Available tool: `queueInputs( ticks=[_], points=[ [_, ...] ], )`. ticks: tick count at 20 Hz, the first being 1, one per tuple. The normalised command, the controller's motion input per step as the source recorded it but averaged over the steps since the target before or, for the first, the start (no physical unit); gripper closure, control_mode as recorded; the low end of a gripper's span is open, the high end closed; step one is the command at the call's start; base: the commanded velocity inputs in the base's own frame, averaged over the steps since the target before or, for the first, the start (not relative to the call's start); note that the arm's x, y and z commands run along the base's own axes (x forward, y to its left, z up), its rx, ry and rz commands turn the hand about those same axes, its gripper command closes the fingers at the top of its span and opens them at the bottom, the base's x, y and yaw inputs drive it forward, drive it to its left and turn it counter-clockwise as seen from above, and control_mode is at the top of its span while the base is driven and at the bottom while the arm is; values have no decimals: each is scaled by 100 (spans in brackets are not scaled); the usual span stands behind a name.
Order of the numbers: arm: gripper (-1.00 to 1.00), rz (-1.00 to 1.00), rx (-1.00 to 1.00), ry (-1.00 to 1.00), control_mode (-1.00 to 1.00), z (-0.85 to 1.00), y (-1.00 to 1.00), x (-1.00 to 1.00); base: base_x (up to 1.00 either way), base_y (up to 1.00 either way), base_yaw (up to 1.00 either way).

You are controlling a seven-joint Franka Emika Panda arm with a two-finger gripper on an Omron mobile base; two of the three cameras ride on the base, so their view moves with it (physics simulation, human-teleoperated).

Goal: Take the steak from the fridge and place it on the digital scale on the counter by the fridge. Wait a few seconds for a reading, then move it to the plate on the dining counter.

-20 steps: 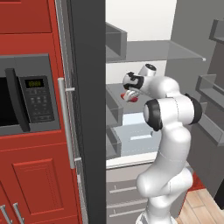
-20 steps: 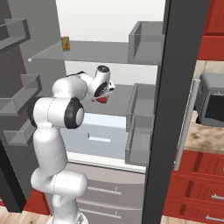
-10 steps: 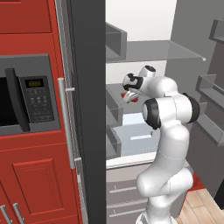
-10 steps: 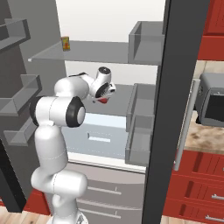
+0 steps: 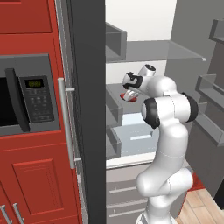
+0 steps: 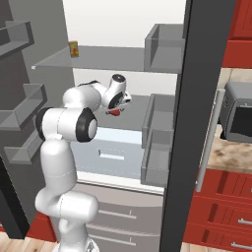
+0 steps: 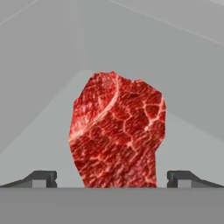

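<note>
In the left base view, the white arm reaches into the open fridge [image 5: 87,109], and the gripper [image 5: 128,92] sits just over the steak [image 5: 124,96], a small red bit on a grey shelf [image 5: 144,94] in the middle of the fridge. A microwave [image 5: 26,94] is set in the red cabinets [image 5: 30,175] to the left of the fridge's long silver handle [image 5: 65,122]. In the right base view, the gripper [image 6: 117,109] points down at the steak [image 6: 114,112] on that same shelf, and a little yellow can [image 6: 74,48] stands on the glass shelf higher up. A grey toaster oven [image 6: 238,113] sits on the counter [image 6: 224,157] to the right. In the hand view, the steak [image 7: 118,133] is big and red with pale lines. It lies on the grey shelf between the two dark fingertips [image 7: 41,178], which are spread wide and not touching it.
</note>
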Motion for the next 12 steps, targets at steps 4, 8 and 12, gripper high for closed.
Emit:
queueInputs(
  ticks=[4, 8, 12],
  points=[
    [-100, 0, 0, 0, -100, 0, 0, 0, 0, 0, 0],
    [-100, 0, 0, 0, -100, 0, 0, 0, 0, 0, 0],
    [-100, 2, 0, 0, -100, -2, 0, 0, 0, 0, 0]
  ],
)
